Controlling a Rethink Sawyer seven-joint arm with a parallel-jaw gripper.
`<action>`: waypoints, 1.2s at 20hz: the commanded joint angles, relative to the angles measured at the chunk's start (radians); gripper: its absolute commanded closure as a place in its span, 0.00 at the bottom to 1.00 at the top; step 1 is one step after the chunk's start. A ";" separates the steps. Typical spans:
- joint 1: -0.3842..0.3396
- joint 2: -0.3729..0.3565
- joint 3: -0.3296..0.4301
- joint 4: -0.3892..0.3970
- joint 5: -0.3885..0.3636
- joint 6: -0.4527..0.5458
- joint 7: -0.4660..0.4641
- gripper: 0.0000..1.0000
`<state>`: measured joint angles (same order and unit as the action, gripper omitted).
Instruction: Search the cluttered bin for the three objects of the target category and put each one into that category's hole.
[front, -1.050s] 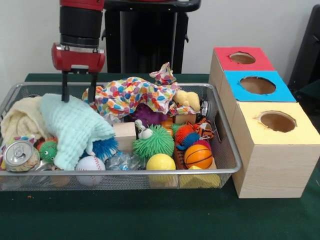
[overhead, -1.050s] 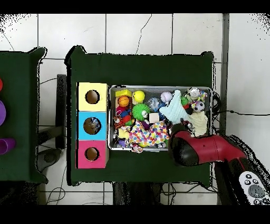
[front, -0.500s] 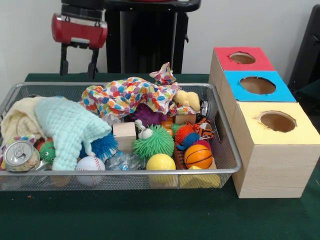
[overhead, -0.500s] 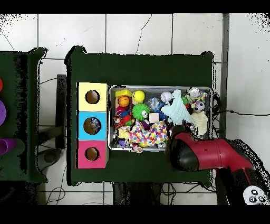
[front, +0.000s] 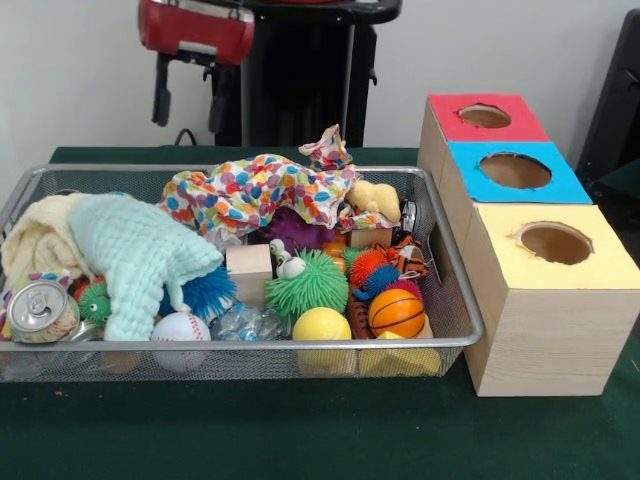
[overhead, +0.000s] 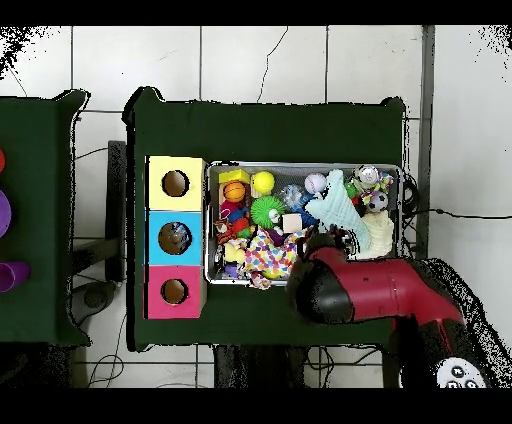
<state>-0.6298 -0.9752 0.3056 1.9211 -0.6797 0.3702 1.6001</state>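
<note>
Gripper (front: 188, 97) hangs high above the bin's (front: 300, 345) far rim, fingers spread, nothing between them. We can't tell the target category from the task line; balls look likely: baseball (front: 181, 328), yellow ball (front: 321, 325) and basketball (front: 396, 311) all sit along the near rim, well apart from the gripper. Three boxes (front: 540, 290) stand just beside the bin, holes in red, blue and yellow tops.

Risks, as we judge them: the mint cloth (front: 140, 260) drapes right next to the baseball and could snag on a finger. Round balls may roll or squirt out of a pinch. The basketball is wedged among spiky toys (front: 308, 283), so a neighbour could come up with it.

Hidden: whatever lies under the dotted cloth (front: 255, 190) and the mint cloth. In the overhead view the arm (overhead: 375, 290) covers part of the bin. Small items near the can (front: 38, 308) are hard to make out.
</note>
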 joint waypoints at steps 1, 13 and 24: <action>0.078 0.045 -0.013 0.026 0.050 0.059 0.135 0.00; 0.191 0.215 -0.045 -0.180 0.110 0.056 0.139 0.00; 0.192 0.345 -0.034 -0.371 0.110 0.083 0.069 0.00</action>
<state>-0.4256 -0.7179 0.2805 1.6948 -0.5981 0.3704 1.6003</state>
